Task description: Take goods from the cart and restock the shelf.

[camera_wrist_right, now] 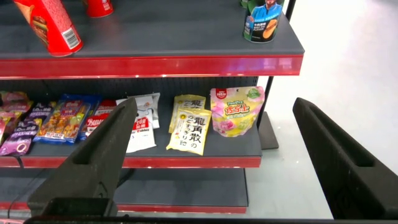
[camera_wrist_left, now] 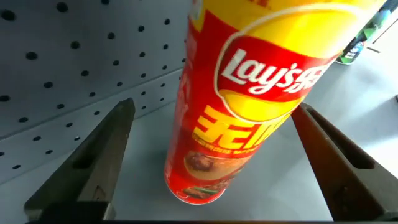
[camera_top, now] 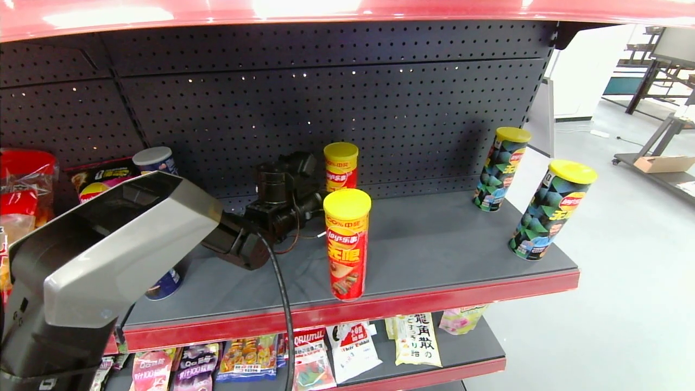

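Red chip can (camera_wrist_left: 224,124) stands near the pegboard (camera_wrist_left: 62,62), inside the left gripper (camera_wrist_left: 214,106), fingers (camera_wrist_left: 93,168) spread; right gripper (camera_wrist_right: 214,102) likewise spread.

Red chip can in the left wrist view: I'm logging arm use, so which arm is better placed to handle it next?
Left. The left gripper is open with the red chip can standing between its fingers on the shelf. The right gripper, also open, faces the snack bags on a lower shelf instead.
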Motion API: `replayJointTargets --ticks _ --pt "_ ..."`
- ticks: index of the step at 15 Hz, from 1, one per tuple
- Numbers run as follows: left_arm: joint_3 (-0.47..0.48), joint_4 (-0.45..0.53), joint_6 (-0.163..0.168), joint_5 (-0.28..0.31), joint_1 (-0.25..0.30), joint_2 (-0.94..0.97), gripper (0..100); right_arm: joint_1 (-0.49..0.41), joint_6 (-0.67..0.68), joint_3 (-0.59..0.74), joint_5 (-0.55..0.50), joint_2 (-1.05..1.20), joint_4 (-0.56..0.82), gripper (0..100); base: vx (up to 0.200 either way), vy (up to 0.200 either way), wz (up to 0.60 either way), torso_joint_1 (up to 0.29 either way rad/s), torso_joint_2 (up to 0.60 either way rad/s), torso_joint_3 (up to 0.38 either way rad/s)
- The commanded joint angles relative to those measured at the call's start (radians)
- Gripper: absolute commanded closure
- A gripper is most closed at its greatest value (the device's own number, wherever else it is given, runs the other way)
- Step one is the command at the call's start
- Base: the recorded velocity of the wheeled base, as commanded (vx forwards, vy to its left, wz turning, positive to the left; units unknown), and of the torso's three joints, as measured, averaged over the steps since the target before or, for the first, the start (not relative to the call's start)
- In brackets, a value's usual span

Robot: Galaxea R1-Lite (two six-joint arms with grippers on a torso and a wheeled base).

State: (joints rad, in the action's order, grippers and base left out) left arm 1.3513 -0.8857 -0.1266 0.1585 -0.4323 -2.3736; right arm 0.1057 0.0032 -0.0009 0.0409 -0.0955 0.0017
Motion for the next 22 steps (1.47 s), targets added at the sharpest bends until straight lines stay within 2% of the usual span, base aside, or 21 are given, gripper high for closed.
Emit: replayJointTargets --ticks 1,3,4,8,9,13,15,17,18,21,22 --pt "-0.037 0.001 0.001 0.004 0.004 0.039 0 0.0 0.0 -0.001 0.001 -0.001 0.0 0 0.0 0.0 0.0 0.0 0.0 0.0" --pt "-0.08 0.047 0.001 0.012 0.024 0.085 0 0.0 0.0 0.001 0.001 -0.001 0.0 0 0.0 0.0 0.0 0.0 0.0 0.0" --pt "-0.1 0.105 0.001 0.039 0.037 0.122 0 0.0 0.0 0.001 0.001 -0.001 0.0 0 0.0 0.0 0.0 0.0 0.0 0.0" --pt "-0.129 0.126 0.001 0.05 0.044 0.169 0 0.0 0.0 0.001 0.001 -0.001 0.0 0 0.0 0.0 0.0 0.0 0.0 0.0" --pt "-0.146 0.157 -0.001 0.052 0.044 0.192 0 0.0 0.0 0.001 0.001 -0.001 0.0 0 0.0 0.0 0.0 0.0 0.0 0.0" --pt "-0.218 0.298 0.004 0.099 0.073 0.306 0 0.0 0.0 -0.001 0.001 -0.001 0.0 0 0.0 0.0 0.0 0.0 0.0 0.0" --pt "-0.242 0.361 0.005 0.101 0.093 0.356 0 0.0 0.0 0.001 0.001 -0.001 0.0 0 0.0 0.0 0.0 0.0 0.0 0.0" --pt "-0.305 0.501 0.012 0.104 0.116 0.478 0 0.0 0.0 0.001 0.001 -0.001 0.0 0 0.0 0.0 0.0 0.0 0.0 0.0" --pt "-0.337 0.55 0.031 0.104 0.121 0.536 0 0.0 0.0 -0.001 0.001 -0.001 0.0 0 0.0 0.0 0.0 0.0 0.0 0.0" --pt "-0.46 0.703 0.15 0.105 0.152 0.728 0 0.0 0.0 0.001 0.001 -0.001 0.0 0 0.0 0.0 0.0 0.0 0.0 0.0" --pt "-0.494 0.752 0.162 0.104 0.164 0.783 0 0.0 0.0 0.001 0.001 -0.001 0.0 0 0.0 0.0 0.0 0.0 0.0 0.0"
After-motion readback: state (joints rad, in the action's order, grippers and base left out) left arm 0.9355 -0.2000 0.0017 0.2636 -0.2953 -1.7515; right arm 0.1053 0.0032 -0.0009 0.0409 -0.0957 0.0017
